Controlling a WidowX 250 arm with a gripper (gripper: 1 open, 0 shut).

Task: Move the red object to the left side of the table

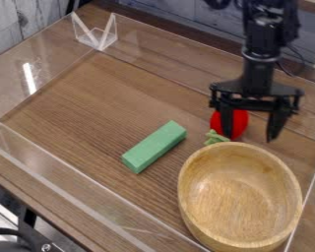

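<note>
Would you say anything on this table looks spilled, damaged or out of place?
Nothing stands out. The green block lies flat, the wooden bowl sits upright and empty, and the red object rests by the open gripper's left finger.

A robotics lab setup: a wood-grain table (82, 108) fenced by clear acrylic walls (42, 54), with a robot arm (264, 39) mounted far right.
</note>
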